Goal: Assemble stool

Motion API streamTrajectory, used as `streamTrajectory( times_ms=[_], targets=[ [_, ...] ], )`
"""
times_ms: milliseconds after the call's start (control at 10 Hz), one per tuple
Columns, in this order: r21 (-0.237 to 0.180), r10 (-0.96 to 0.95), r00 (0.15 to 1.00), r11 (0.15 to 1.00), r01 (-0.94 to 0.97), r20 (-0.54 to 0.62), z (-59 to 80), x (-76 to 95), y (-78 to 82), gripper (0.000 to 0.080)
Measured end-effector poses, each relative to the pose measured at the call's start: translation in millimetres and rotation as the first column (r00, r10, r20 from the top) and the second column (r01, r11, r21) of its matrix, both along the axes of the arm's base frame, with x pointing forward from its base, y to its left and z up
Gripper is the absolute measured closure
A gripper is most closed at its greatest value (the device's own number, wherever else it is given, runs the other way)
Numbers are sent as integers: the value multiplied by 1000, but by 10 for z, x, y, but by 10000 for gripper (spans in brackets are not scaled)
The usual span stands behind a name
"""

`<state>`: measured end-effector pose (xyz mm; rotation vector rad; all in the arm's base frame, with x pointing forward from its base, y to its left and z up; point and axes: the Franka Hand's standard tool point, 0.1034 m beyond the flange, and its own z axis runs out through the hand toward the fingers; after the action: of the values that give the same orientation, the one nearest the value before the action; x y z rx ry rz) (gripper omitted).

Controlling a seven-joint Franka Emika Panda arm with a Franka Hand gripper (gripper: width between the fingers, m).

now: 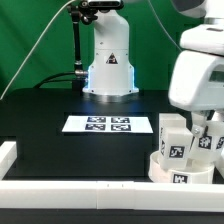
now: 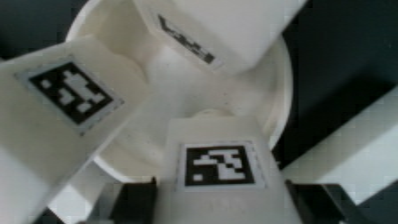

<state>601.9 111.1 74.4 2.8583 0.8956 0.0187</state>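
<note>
The stool's round white seat (image 1: 166,169) lies at the exterior view's lower right, beside the front rail. Tagged white legs stand on it; one leg (image 1: 172,140) is upright at its near side. My gripper (image 1: 205,128) hangs over the seat and is shut on another leg (image 2: 222,165), which sits between the dark fingers (image 2: 135,200). In the wrist view the seat (image 2: 169,95) lies beneath that held leg, with a second leg (image 2: 71,92) and a third (image 2: 214,35) beside it. I cannot tell how deep the held leg sits in the seat.
The marker board (image 1: 96,124) lies flat on the black table in front of the robot base (image 1: 108,65). A long white rail (image 1: 70,190) runs along the front edge, and another (image 1: 8,154) lies at the exterior view's left.
</note>
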Motion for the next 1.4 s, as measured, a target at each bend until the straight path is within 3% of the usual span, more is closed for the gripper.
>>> streamTrajectory(
  times_ms=[200,400,1000,1400],
  targets=[
    [62,-221,975,974,219,33,-3,-20,-89,461],
    [129,-447,893,890,437,55,-17,-16,-105,461],
    [184,-716,696,691,699,47,-12,1,-83,461],
    [354,-962,272,245,902,-25,-13,13,-133,461]
  ],
)
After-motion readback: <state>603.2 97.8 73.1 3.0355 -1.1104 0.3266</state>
